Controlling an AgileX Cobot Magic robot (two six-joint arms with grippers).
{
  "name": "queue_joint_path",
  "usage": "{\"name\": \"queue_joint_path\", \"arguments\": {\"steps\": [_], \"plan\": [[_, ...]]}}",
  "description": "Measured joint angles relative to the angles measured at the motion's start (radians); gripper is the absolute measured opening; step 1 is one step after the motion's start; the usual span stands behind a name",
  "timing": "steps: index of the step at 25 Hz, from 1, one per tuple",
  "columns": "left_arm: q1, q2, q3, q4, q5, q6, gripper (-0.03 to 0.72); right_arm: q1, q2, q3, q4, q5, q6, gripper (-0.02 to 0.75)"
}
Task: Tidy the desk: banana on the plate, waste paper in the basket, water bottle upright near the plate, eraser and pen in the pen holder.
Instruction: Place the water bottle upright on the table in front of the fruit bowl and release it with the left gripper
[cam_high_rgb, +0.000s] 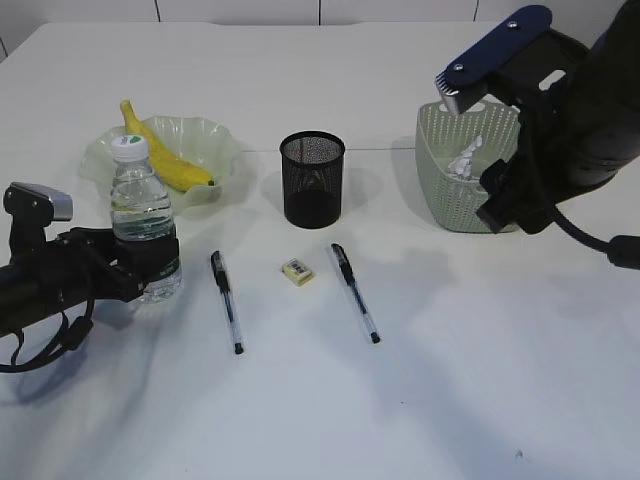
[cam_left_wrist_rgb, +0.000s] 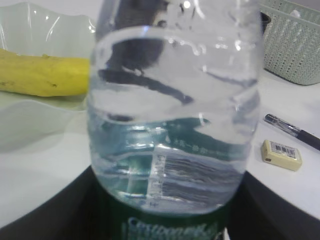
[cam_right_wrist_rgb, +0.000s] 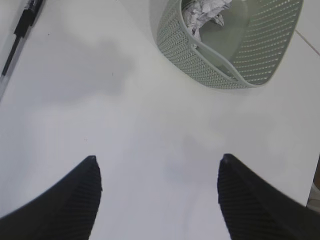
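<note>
My left gripper (cam_high_rgb: 150, 262) is shut on the clear water bottle (cam_high_rgb: 140, 215), which stands upright just in front of the pale green plate (cam_high_rgb: 215, 140). The bottle fills the left wrist view (cam_left_wrist_rgb: 175, 100). The banana (cam_high_rgb: 170, 160) lies on the plate. Two pens (cam_high_rgb: 227, 300) (cam_high_rgb: 356, 293) and a yellow eraser (cam_high_rgb: 297, 271) lie on the table in front of the black mesh pen holder (cam_high_rgb: 312, 180). Crumpled paper (cam_high_rgb: 467, 158) lies in the green basket (cam_high_rgb: 450, 200). My right gripper (cam_right_wrist_rgb: 157, 165) is open and empty, raised beside the basket.
The left wrist view also shows the banana (cam_left_wrist_rgb: 40, 75), plate (cam_left_wrist_rgb: 30, 125), eraser (cam_left_wrist_rgb: 281, 154), a pen (cam_left_wrist_rgb: 295, 131) and the basket (cam_left_wrist_rgb: 292, 45). The right wrist view shows the basket (cam_right_wrist_rgb: 175, 40), paper (cam_right_wrist_rgb: 202, 12) and a pen (cam_right_wrist_rgb: 17, 35).
</note>
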Motion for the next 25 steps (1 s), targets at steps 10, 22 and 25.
{"name": "queue_joint_path", "arguments": {"steps": [10, 22, 25], "plan": [[0.0, -0.018, 0.004, 0.03, 0.047, 0.001, 0.549, 0.0, 0.0, 0.0, -0.007, 0.0, 0.0, 0.538], [0.0, -0.138, 0.011, 0.028, 0.057, 0.001, 0.613, 0.0, 0.0, 0.0, -0.015, 0.0, 0.0, 0.538], [0.0, -0.19, 0.013, 0.014, 0.057, 0.001, 0.613, 0.0, 0.0, 0.0, -0.015, 0.0, 0.0, 0.538]]}}
